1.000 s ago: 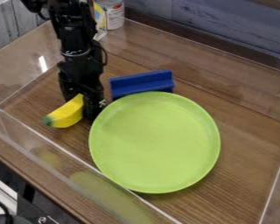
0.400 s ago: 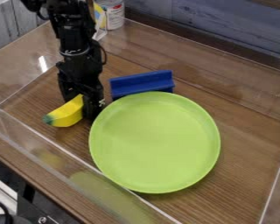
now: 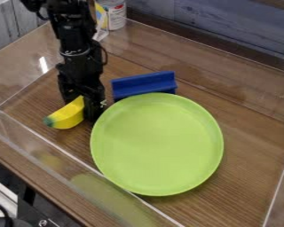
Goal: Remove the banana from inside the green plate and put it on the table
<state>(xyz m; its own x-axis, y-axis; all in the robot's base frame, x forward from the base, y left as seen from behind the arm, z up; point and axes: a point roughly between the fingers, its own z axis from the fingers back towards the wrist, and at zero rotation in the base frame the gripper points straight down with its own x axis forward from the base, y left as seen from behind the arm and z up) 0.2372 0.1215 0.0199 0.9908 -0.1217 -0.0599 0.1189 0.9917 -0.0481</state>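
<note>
The small yellow banana (image 3: 67, 114) lies on the brown table (image 3: 245, 97), just left of the green plate (image 3: 156, 142) and outside its rim. My black gripper (image 3: 82, 103) points straight down right over the banana's upper end, its fingers spread open on either side of it, low near the tabletop. The plate holds nothing. Whether the fingers touch the banana is not clear.
A blue rectangular block (image 3: 145, 84) stands behind the plate, close to the gripper's right side. Clear acrylic walls (image 3: 26, 142) ring the table. A yellow-and-white container (image 3: 110, 13) stands at the back left.
</note>
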